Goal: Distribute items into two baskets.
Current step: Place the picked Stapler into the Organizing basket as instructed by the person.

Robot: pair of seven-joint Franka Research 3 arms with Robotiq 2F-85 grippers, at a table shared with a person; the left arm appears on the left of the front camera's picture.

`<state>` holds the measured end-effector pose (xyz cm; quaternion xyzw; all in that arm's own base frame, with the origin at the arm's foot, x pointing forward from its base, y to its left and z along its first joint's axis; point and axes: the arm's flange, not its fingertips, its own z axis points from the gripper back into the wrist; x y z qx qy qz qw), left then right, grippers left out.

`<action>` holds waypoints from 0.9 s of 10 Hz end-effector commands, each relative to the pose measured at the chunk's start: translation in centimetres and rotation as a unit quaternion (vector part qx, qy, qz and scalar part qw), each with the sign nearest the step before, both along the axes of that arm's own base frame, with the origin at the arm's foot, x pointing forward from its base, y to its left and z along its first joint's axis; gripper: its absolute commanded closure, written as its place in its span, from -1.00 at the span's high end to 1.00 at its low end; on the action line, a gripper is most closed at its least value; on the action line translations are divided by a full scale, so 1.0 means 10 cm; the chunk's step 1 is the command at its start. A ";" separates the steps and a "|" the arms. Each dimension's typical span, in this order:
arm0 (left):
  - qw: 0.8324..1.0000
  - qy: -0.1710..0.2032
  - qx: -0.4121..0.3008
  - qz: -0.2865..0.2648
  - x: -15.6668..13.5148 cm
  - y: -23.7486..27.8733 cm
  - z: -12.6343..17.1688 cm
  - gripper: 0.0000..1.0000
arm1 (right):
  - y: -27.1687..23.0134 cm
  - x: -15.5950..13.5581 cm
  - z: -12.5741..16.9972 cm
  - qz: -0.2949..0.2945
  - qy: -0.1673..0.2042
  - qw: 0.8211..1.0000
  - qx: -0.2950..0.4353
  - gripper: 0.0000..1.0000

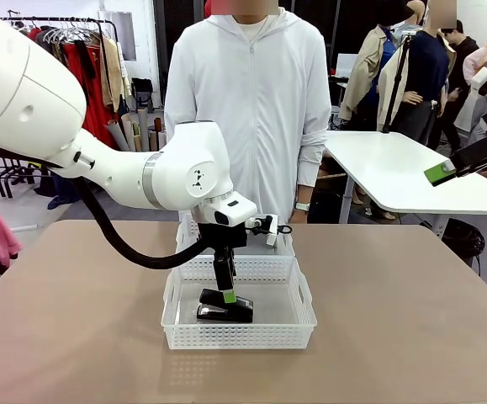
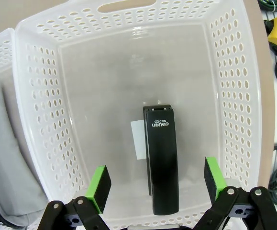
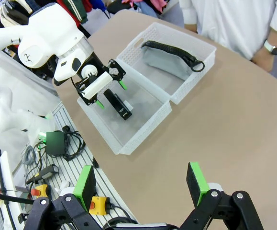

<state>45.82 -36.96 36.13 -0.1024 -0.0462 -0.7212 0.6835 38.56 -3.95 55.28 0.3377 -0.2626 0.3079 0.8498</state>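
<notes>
Front view: 1 brown bench point(image 1: 411, 337); on it 2 white lattice baskets set end to end, the near basket point(image 1: 239, 332) toward the robot, the far basket point(image 1: 285, 246) just behind it and largely hidden by the arm. The left arm point(image 1: 100, 160) reaches in from picture left, and its left tool point(image 1: 228, 296) hangs inside the near basket, directly over 1 black stapler point(image 1: 224, 310) lying flat on the basket floor. A person in a white hooded top point(image 1: 251, 101) stands at the far edge. Left wrist view: the left tool point(image 2: 155, 184) has its jaws spread wide, green pads point(image 2: 99, 184) well clear on either side of the stapler point(image 2: 161, 160); nothing gripped. The stapler lies along the near basket point(image 2: 42, 96) floor, partly over a small white label point(image 2: 139, 140). A grey pouch point(image 2: 4, 158) shows in the neighbouring basket. Right wrist view: the right tool point(image 3: 143, 184) is held high over the bench point(image 3: 234, 124), jaws wide, empty. Below, the near basket point(image 3: 143, 129) holds the stapler point(image 3: 117, 104); the far basket point(image 3: 200, 72) holds the grey pouch point(image 3: 169, 64) with its black braided handle point(image 3: 176, 51) on top.
</notes>
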 end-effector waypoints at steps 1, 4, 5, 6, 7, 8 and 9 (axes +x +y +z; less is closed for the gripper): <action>1.000 -0.005 0.002 -0.002 0.00 0.00 0.01 1.00 | 0.00 0.00 0.00 -0.002 -0.002 1.000 0.000 1.00; 0.999 -0.009 -0.025 0.023 -0.16 0.09 0.18 1.00 | 0.00 0.00 0.00 -0.002 -0.002 1.000 0.000 1.00; 0.998 -0.013 -0.051 0.047 -0.37 0.17 0.34 1.00 | 0.00 0.00 0.00 -0.002 -0.002 1.000 0.000 1.00; 0.995 -0.025 -0.071 0.061 -0.61 0.24 0.48 1.00 | 0.00 0.00 0.00 -0.002 -0.002 1.000 0.000 1.00; 0.991 -0.061 -0.073 0.092 -0.78 0.38 0.69 1.00 | 0.00 0.00 0.00 -0.002 -0.002 1.000 0.000 1.00; 0.986 -0.074 -0.081 0.125 -0.89 0.53 0.92 1.00 | 0.00 0.00 0.00 -0.002 -0.002 1.000 0.000 1.00; 0.980 -0.087 -0.082 0.157 -1.01 0.72 1.14 1.00 | 0.00 0.00 0.00 -0.002 -0.002 1.000 0.000 1.00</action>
